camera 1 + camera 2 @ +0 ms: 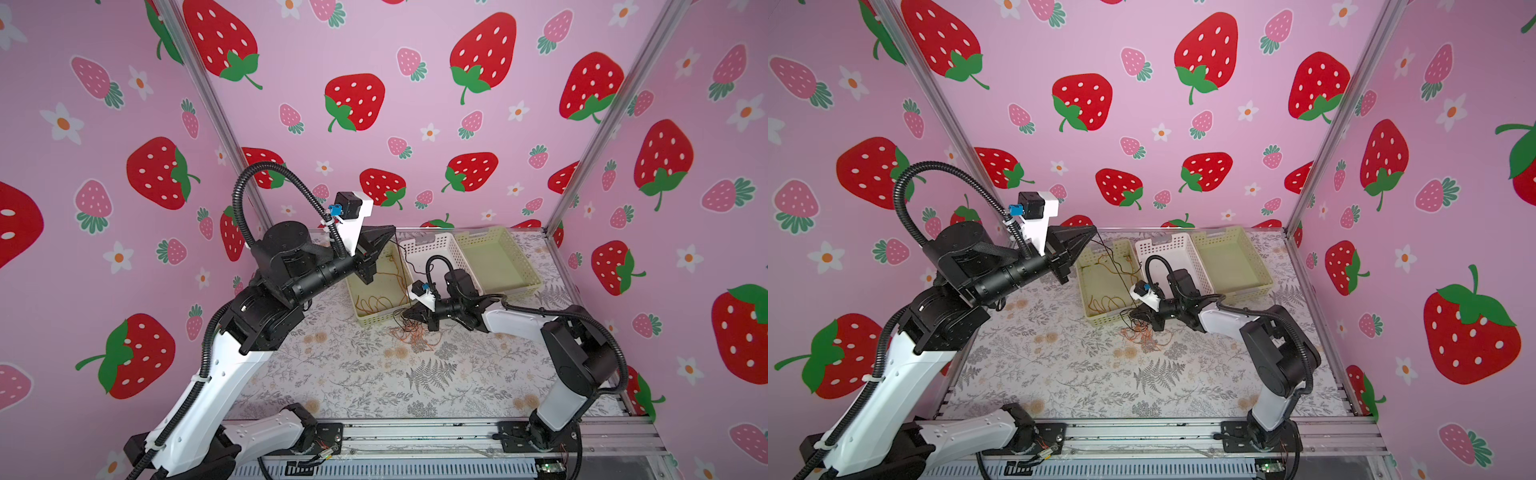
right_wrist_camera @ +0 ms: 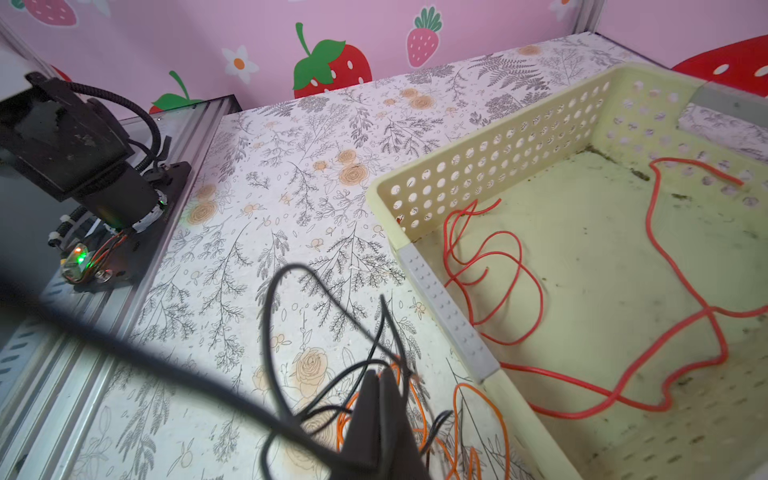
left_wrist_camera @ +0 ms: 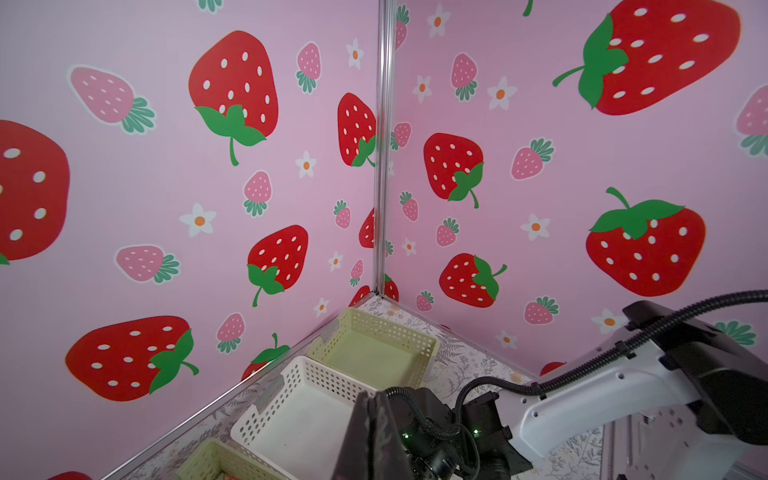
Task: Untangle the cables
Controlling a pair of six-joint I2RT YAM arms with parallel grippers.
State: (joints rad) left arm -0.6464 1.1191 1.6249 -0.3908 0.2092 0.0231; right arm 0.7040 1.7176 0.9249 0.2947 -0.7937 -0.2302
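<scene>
Pink strawberry wallpaper closes in my cell on three sides, and the bench (image 1: 353, 374) wears a leafy print.

In both top views three baskets stand in a row at the back: a yellow-green basket (image 1: 382, 318), a white basket (image 1: 428, 245) and a second green basket (image 1: 490, 266). My left claw (image 1: 392, 230) hangs high over the yellow-green one, pressed together on the black cable (image 1: 1118, 266). That cable runs taut down to my right claw (image 1: 1134, 318), which is low at that basket's front corner. The orange cable (image 1: 417, 337) lies tangled on the bench just under that claw. The brownish-orange cable (image 1: 376, 300) coils inside the yellow-green basket.

From the left wrist, the left claw (image 3: 371, 399) shows its fingers flat together, above the white basket.

From the right wrist, the right claw (image 2: 380, 380) is pressed together among loops of black cable (image 2: 293, 266), with orange cable (image 2: 465, 384) beside it. Whether a strand is really caught between the fingers I cannot tell. The brownish-orange cable (image 2: 541, 299), redder here, sprawls across the basket floor.
</scene>
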